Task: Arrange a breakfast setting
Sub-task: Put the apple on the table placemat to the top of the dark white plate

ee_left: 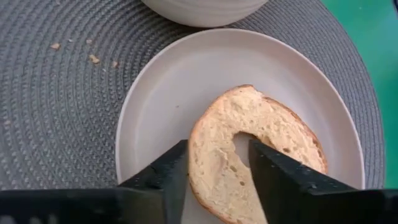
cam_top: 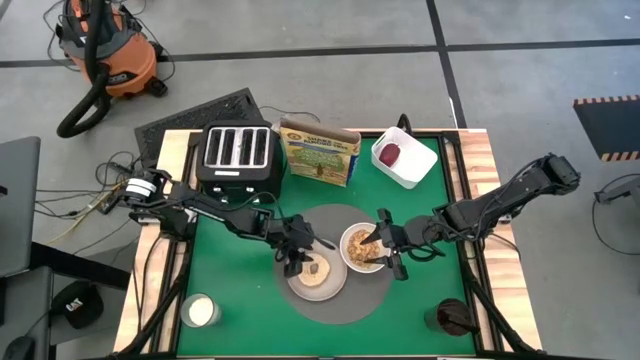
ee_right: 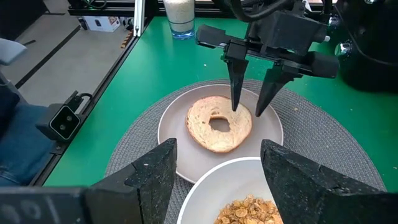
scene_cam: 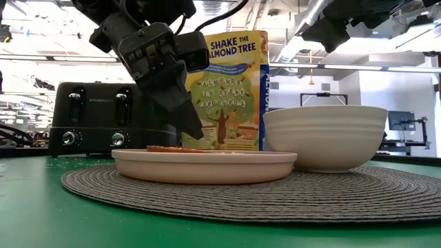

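Here, on the green tabletop (cam_top: 230, 290), a round woven placemat (cam_top: 340, 300) carries the pale plate (ee_right: 174, 134) and beside it the white bowl (scene_cam: 324, 136) with brown cereal (ee_right: 249, 210). The toasted bread piece (ee_right: 219, 123) lies flat on the plate. The left gripper (ee_right: 247, 111) stands over the bread with fingers (ee_left: 165, 180) apart, one at its edge and one at its hole, and the right gripper (ee_right: 217, 180) hangs over the bowl with fingers wide.

One pale plate (cam_top: 318, 281), one bagel half (ee_right: 219, 124), one white bowl (cam_top: 360, 247) of cereal (ee_right: 249, 210). One round woven placemat (cam_top: 345, 305), one black four-slot toaster (cam_top: 237, 155), one cereal box (cam_top: 319, 150), one white square container (cam_top: 405, 157), one dark-red fruit (cam_top: 389, 153). One glass of milk (cam_top: 200, 311), one dark mug (cam_top: 452, 317). Two grippers: left gripper (ee_right: 249, 109), right gripper (cam_top: 385, 245).
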